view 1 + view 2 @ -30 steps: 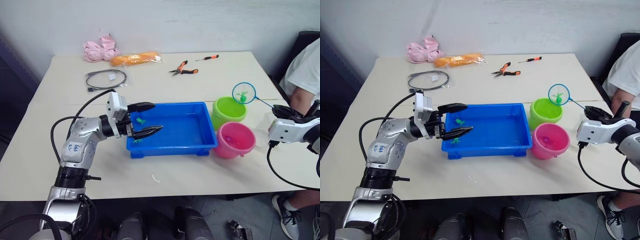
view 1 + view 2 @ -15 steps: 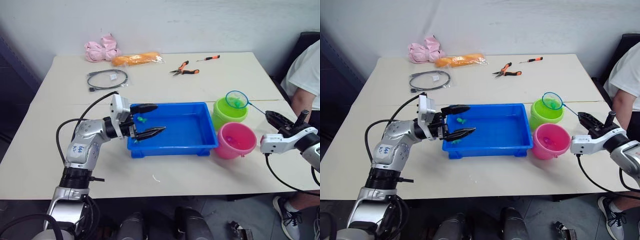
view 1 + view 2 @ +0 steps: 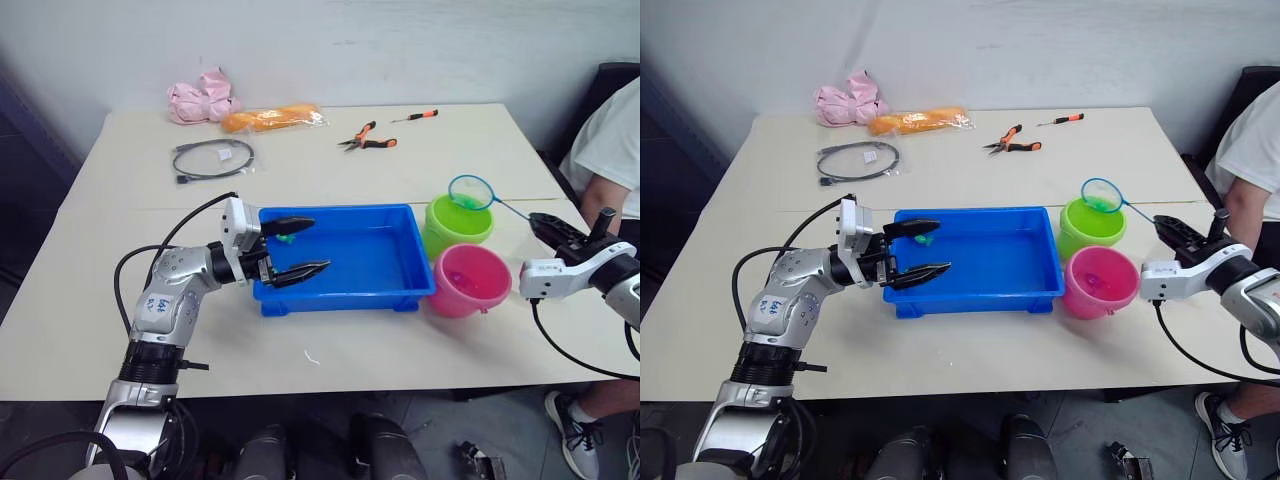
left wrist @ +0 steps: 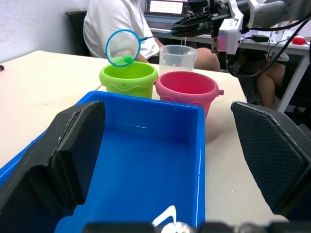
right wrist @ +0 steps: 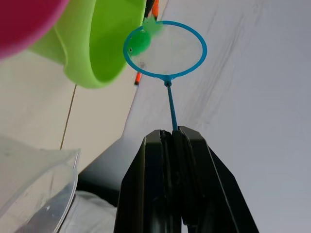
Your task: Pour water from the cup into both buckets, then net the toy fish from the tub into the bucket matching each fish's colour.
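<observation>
Right pincer (image 5: 172,138): clamping the net (image 3: 471,191) by its handle, holding the hoop over the green bucket (image 3: 458,224), a green fish (image 5: 139,41) lying in the mesh.
Left pincer (image 3: 297,247): gaping over the tub's (image 3: 400,285) left end.
Pink bucket (image 3: 470,280): sitting on the bench (image 3: 420,160) just beside the tub.

head stereo pair plus two wrist cameras

both eyes look down across the table (image 3: 420,150); the left wrist looks low along the tub (image 4: 146,165) to the buckets (image 4: 129,77); the right wrist sits close, facing along the net (image 5: 165,48); all share the green bucket.
</observation>
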